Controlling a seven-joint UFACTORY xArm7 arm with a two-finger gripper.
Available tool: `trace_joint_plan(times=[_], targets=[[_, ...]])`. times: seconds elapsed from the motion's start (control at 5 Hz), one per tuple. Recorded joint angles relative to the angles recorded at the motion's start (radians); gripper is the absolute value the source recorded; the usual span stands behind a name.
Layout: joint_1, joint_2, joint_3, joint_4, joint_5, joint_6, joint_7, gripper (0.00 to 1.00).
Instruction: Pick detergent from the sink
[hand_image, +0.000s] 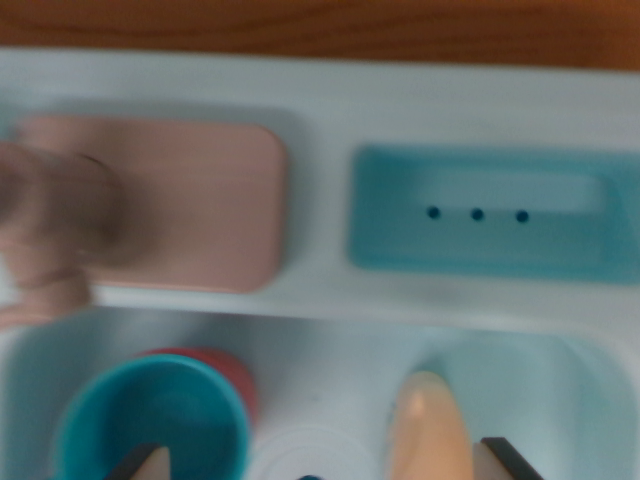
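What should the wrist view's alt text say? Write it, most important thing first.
Blurred top-down view of a toy sink: a pale orange detergent bottle lies in the basin between the gripper fingertips, beside a teal cup. Behind sit a pink faucet and a teal soap tray.

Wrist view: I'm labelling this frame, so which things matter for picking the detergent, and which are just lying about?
Job: detergent bottle, sink, gripper.

Lying about: teal cup, red thing behind it, pink faucet, pink pad, teal soap tray.
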Motion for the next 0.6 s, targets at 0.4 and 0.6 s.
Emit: trace_joint_plan(times=[0.4, 0.6], targets=[[-0.0084, 0.011, -0.008, -0.029, 0.0047, -0.038, -0.024, 0.0], [-0.0084, 0.011, -0.008, -0.029, 0.0047, -0.038, -0.024, 0.0]])
